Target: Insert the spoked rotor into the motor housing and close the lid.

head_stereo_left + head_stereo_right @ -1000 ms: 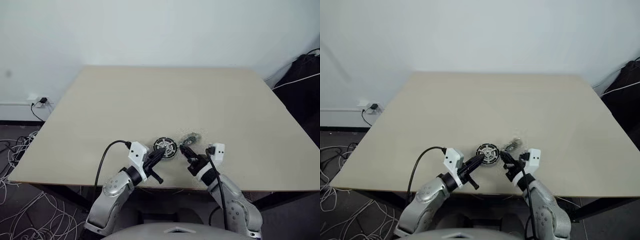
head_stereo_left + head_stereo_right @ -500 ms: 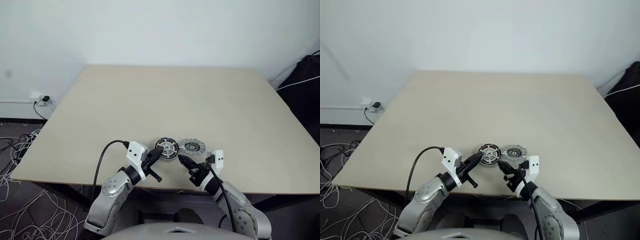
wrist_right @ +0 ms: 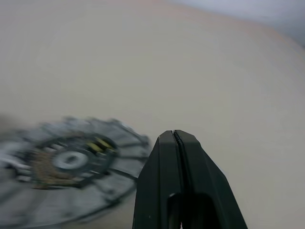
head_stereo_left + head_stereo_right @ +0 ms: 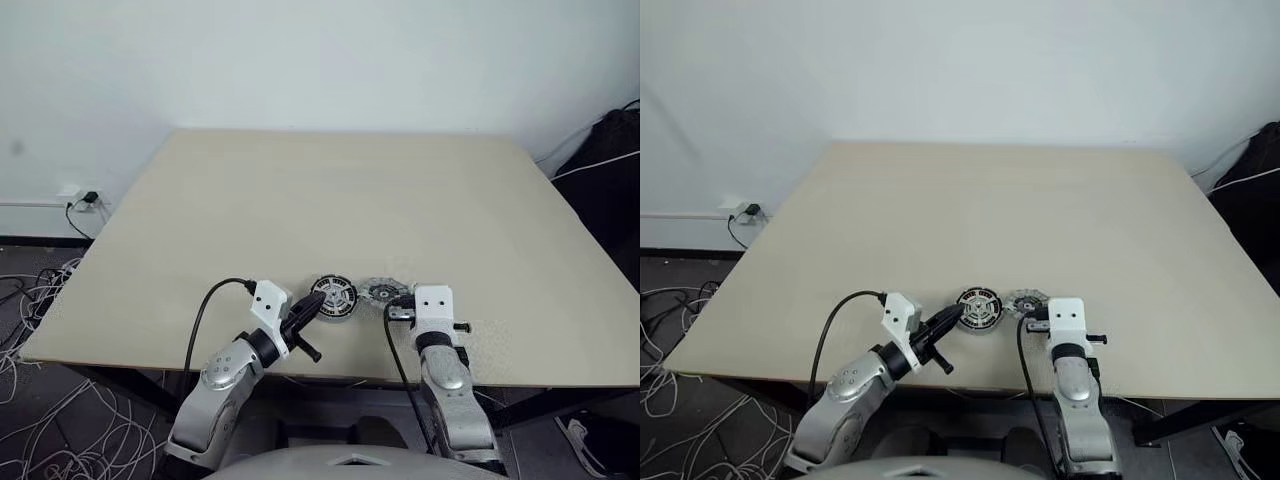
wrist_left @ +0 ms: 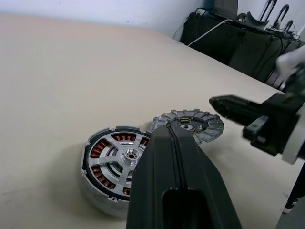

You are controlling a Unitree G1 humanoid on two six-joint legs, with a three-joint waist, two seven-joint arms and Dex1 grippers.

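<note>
— Where does the spoked rotor [image 5: 119, 157] sit?
— Seated in the motor housing [image 5: 90, 183] on the table [image 4: 330, 200]; the ribbed lid [image 5: 190, 125] lies just beside the housing, uncovered.
— And the tools?
— The left tool [image 5: 169, 136] and right tool [image 3: 174, 138] are both pressed together, empty, flanking the housing. Bags [image 5: 238, 43] stand beyond the table.

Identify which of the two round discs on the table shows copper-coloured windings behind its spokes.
The disc on the robot's left, the spoked rotor seated in the motor housing. The lid beside it is ribbed, pale grey, without copper.
</note>
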